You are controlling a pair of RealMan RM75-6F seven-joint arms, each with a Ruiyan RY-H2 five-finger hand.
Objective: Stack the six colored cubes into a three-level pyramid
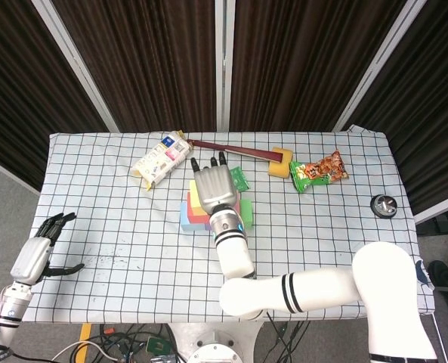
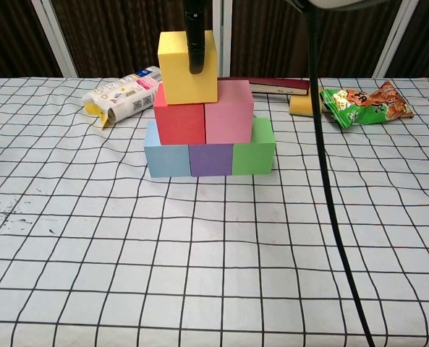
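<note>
Blue (image 2: 166, 159), purple (image 2: 210, 159) and green (image 2: 254, 148) cubes form a row on the checked cloth. On them sit a red cube (image 2: 179, 123) and a pink cube (image 2: 228, 116). The yellow cube (image 2: 178, 72) is on top, slightly tilted and mostly above the red one. My right hand (image 1: 214, 189) covers the stack from above in the head view and grips the yellow cube; one of its fingers (image 2: 196, 43) lies down the cube's front face. My left hand (image 1: 38, 253) hangs open over the table's left edge near the front, far from the cubes.
A white snack pack (image 2: 120, 92) lies behind the stack on the left. A dark red book (image 2: 272, 85), a yellow sponge (image 2: 304, 105) and a green-orange chip bag (image 2: 366, 103) lie at the back right. A small black round object (image 1: 382, 205) sits near the right edge.
</note>
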